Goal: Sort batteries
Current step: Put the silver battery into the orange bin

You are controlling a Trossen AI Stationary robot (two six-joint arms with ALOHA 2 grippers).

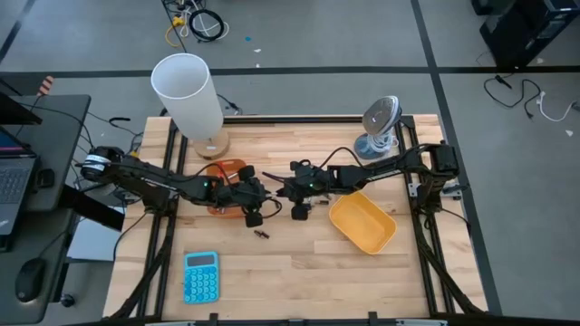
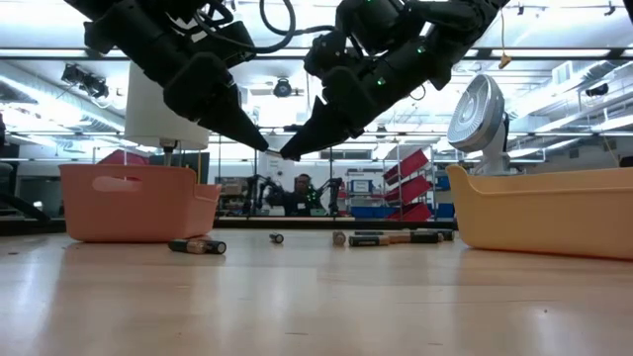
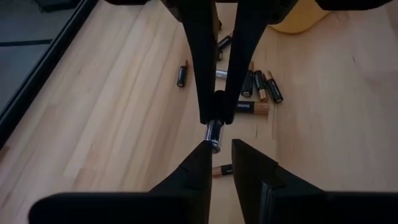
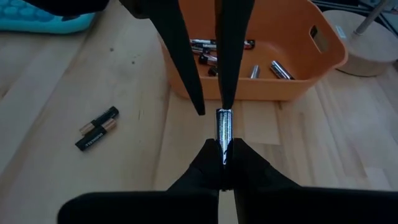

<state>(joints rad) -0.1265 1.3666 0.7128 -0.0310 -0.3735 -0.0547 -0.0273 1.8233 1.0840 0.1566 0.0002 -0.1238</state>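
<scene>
A silvery battery point(image 4: 223, 134) is held in mid-air above the table centre, between the orange tray point(image 4: 261, 87) and the yellow tray point(image 1: 362, 224). It is pinched at one end by the closed right gripper point(image 4: 223, 163). The left gripper point(image 3: 216, 148) is spread slightly at the other end — contact there appears likely, though it cannot be confirmed. The long axis runs between the two grippers. The cell is light, rigid and slick — best gripped across its barrel. More batteries point(image 3: 258, 87) lie on the table.
</scene>
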